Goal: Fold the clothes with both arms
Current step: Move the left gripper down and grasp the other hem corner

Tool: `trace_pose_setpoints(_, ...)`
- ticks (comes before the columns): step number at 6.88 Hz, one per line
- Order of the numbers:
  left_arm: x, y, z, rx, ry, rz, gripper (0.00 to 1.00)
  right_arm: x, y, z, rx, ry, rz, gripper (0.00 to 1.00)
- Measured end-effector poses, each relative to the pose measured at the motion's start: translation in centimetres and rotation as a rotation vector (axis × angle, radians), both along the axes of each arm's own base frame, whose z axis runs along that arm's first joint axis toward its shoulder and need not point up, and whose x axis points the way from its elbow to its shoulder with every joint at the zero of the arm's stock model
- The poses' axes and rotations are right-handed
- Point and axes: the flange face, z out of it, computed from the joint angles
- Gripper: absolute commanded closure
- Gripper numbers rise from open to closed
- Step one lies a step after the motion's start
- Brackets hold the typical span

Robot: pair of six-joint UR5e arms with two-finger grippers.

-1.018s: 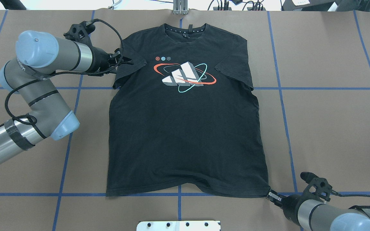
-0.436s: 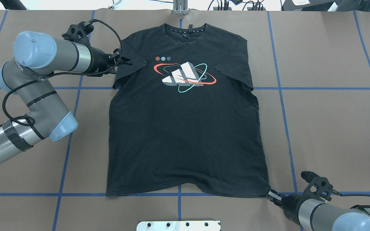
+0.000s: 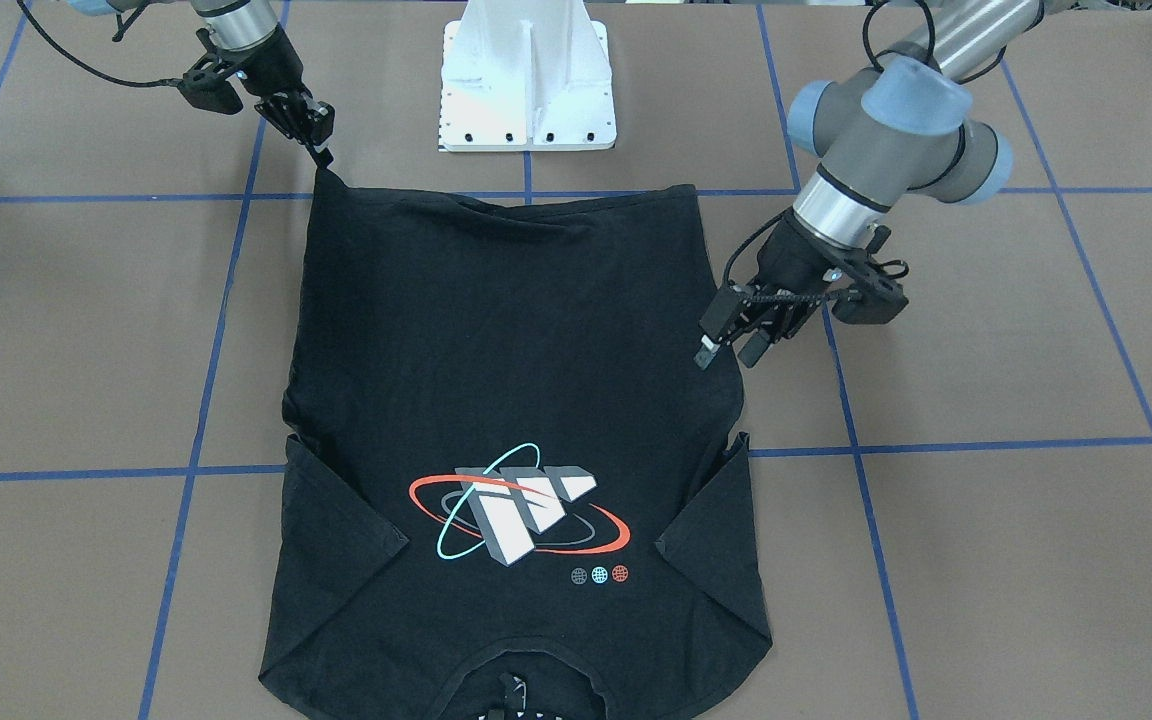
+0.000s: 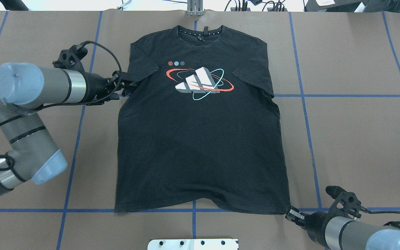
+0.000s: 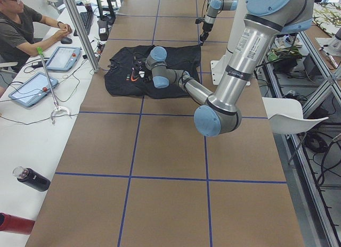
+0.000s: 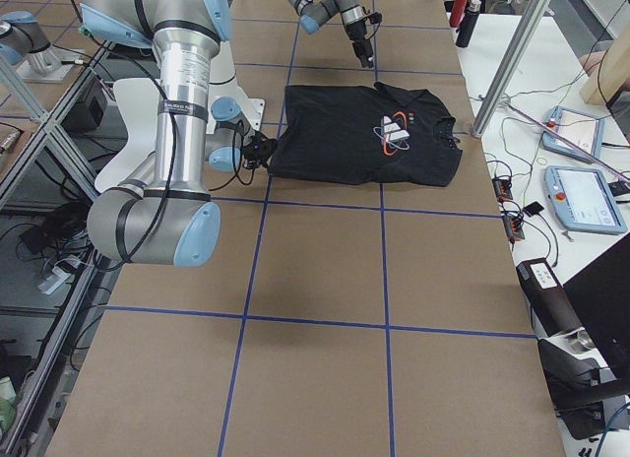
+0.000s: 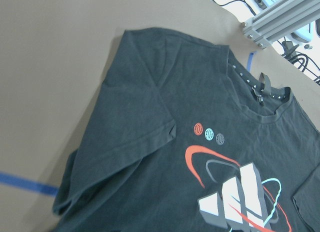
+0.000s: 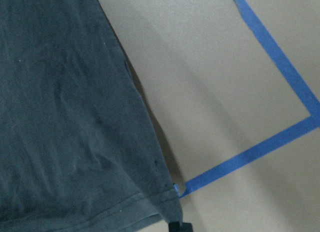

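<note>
The black T-shirt (image 4: 200,146) lies flat and face up on the brown table, collar at the far edge and chest graphic (image 4: 200,83) showing. My left gripper (image 4: 126,86) is open and empty, high above the left sleeve's outer edge; in the front-facing view (image 3: 723,352) its two fingers stand apart. The left wrist view shows the sleeve and collar (image 7: 200,167). My right gripper (image 4: 291,213) is shut on the shirt's near right hem corner, which peaks up to it in the front-facing view (image 3: 321,160). The right wrist view shows that corner (image 8: 165,202).
The white pedestal base (image 3: 528,80) stands at the near table edge behind the hem. A metal bracket (image 4: 195,8) sits beyond the collar. Blue tape lines (image 4: 304,104) grid the table. An operator (image 5: 21,29) sits at a side desk with tablets.
My left arm has swung back and toward the near side, taking its gripper from the left shoulder area to the sleeve's outer edge. The right gripper has shifted only slightly, still at the hem corner.
</note>
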Motion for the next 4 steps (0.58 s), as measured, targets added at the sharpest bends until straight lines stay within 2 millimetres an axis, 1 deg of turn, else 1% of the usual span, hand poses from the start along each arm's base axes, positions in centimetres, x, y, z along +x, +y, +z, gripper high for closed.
trace_pose_setpoints(1,-0.8,5.1,1.7,-0.037,-0.003,-0.002,0.09,0.4,0.2,-0.5,-0.013,-0.011,-0.021,1.00)
trace_pose_setpoints(2,-0.2,9.4,3.6,-0.081,-0.023,-0.020,0.10,0.6,0.4,-0.8,-0.021,-0.018,-0.035,1.00)
trace_pose_setpoints(3,1.1,12.9,5.5,-0.136,-0.039,-0.033,0.11,0.7,0.5,-0.9,-0.027,-0.022,-0.046,1.00)
trace_pose_setpoints(4,2.6,16.1,6.7,-0.180,-0.047,-0.036,0.15,0.8,0.6,-1.1,-0.031,-0.026,-0.053,1.00)
